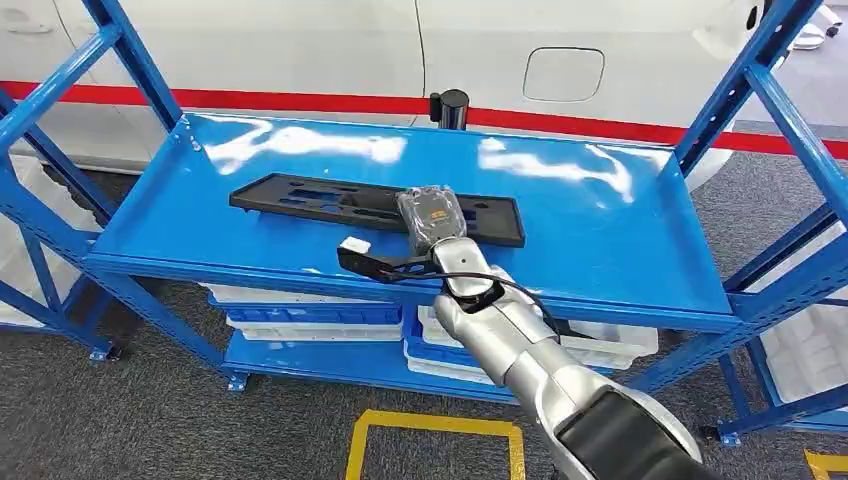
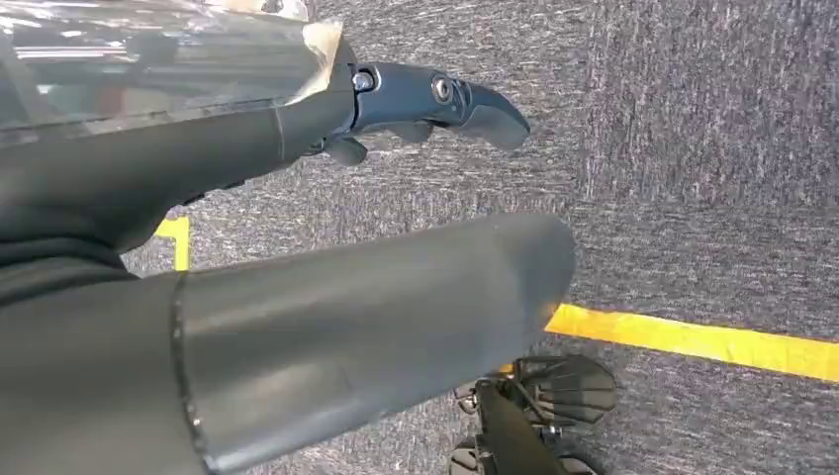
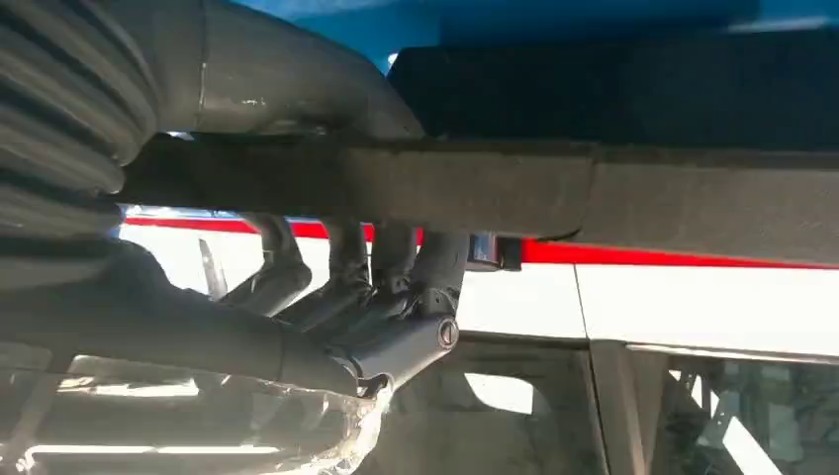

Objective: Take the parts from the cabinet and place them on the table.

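One long black part [image 1: 375, 207] lies across the middle of the blue rack's top shelf [image 1: 620, 240], nearer its front edge than its back, flat and slotted, moulded plastic by the look of it. In the head view the right hand [image 1: 432, 222] sits over the part toward its right end, the silver arm reaching in from below. A thin black bracket with a white tip sticks out from the wrist to the left. The glossy painted metal shelf throws back white glare. White trays [image 1: 300, 312] stack on the lower shelf, and a white car body with a red stripe [image 1: 300, 100] stands behind the rack.

The left wrist view looks down at grey carpet and a yellow floor line [image 2: 693, 341]. The left hand [image 2: 416, 109] hangs there with its dark fingers [image 2: 465, 99] held out and nothing between them, which I read as idle while the other arm works.

In the right wrist view the part's thick, dull edge [image 3: 495, 193] runs straight across, with the grey thumb [image 3: 287, 84] on one face and the fingers [image 3: 376, 262] curled round the other. That reads as a grasp closed on the part, probably in readiness to lift it, though whether it has left the shelf I cannot tell.
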Robot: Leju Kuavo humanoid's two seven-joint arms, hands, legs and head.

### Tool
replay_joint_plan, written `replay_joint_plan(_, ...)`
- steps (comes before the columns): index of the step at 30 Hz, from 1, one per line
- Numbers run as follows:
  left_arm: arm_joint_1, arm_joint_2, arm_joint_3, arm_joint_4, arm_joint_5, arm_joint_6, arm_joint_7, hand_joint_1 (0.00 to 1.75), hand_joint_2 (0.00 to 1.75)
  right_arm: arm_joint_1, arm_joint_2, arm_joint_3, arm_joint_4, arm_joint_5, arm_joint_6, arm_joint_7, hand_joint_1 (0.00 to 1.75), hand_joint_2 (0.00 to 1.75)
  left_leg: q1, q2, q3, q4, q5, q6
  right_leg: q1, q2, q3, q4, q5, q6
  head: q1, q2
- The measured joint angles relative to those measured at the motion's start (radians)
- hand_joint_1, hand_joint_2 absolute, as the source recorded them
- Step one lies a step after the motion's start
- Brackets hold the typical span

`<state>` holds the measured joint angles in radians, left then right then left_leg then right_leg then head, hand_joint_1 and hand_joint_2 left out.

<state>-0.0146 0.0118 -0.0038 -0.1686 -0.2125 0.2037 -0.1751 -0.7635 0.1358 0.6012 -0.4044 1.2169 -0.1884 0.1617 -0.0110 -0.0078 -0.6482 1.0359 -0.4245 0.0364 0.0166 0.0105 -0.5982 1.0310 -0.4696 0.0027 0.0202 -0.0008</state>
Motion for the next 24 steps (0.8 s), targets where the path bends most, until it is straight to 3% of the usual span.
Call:
replay_joint_plan(23, 0.0, -0.003, 0.0, 0.0, -0.006, -0.017, -0.011, 0.0, 0.0, 0.001, 0.001, -0.013, -0.007, -0.018, -0.064, -0.035, 1.75, 1.75, 0.0, 0.0, 0.0, 0.0, 0.0, 0.0, 0.0, 0.0, 0.0, 0.0, 0.0, 0.0, 0.0, 0.0)
replay_joint_plan(24, 0.0, -0.003, 0.0, 0.0, -0.006, -0.019, -0.012, 0.0, 1.75, 0.001, 0.001, -0.018, -0.012, -0.028, -0.075, -0.048, 1.75, 1.75, 0.0, 0.0, 0.0, 0.0, 0.0, 0.0, 0.0, 0.0, 0.0, 0.0, 0.0, 0.0, 0.0, 0.0)
